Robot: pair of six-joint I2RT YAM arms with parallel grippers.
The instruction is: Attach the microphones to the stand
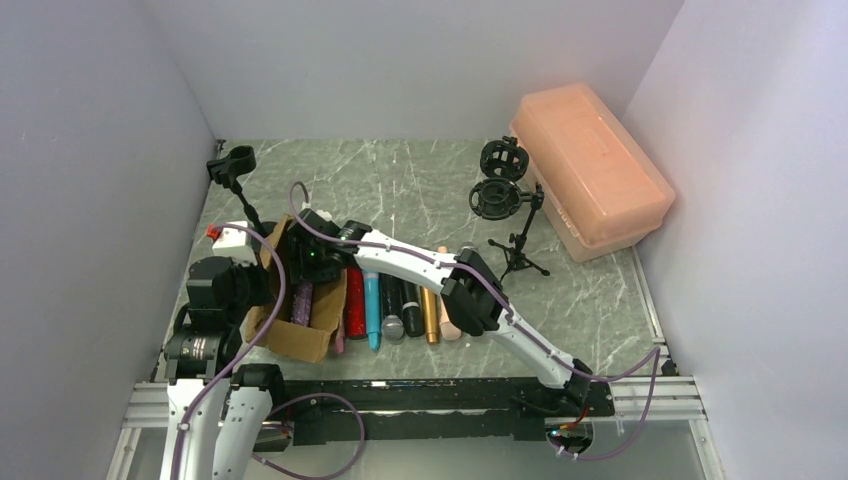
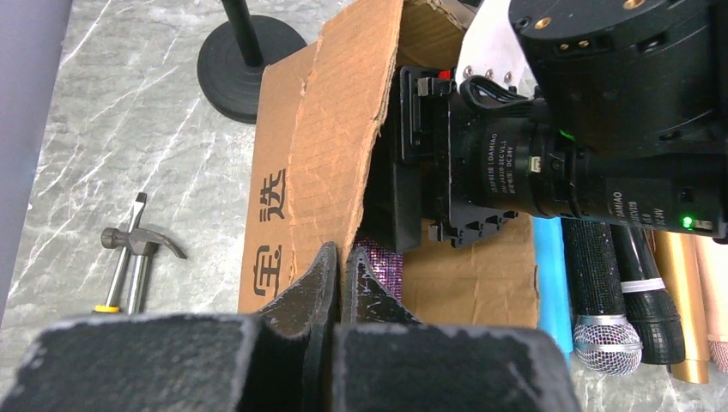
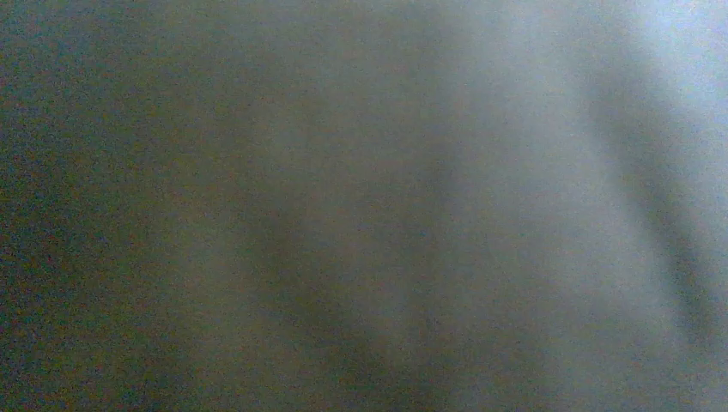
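Several microphones lie side by side on the table: red glitter [image 1: 354,300], blue [image 1: 373,308], two black [image 1: 393,312], gold [image 1: 430,315] and peach [image 1: 447,312]. A purple glitter microphone [image 2: 382,262] lies inside a cardboard box [image 1: 300,340]. My left gripper [image 2: 343,253] is shut on the box's wall edge. My right gripper [image 1: 308,258] reaches into the box above the purple microphone; its fingertips are hidden by the cardboard flap and its own view is a grey blur. A clip stand [image 1: 232,165] rises at the back left.
A tripod stand with two round shock mounts [image 1: 500,180] stands at the back right beside an orange plastic case [image 1: 590,170]. A small hammer [image 2: 137,249] lies left of the box. The clip stand's round base [image 2: 249,60] sits just left of the box's back end.
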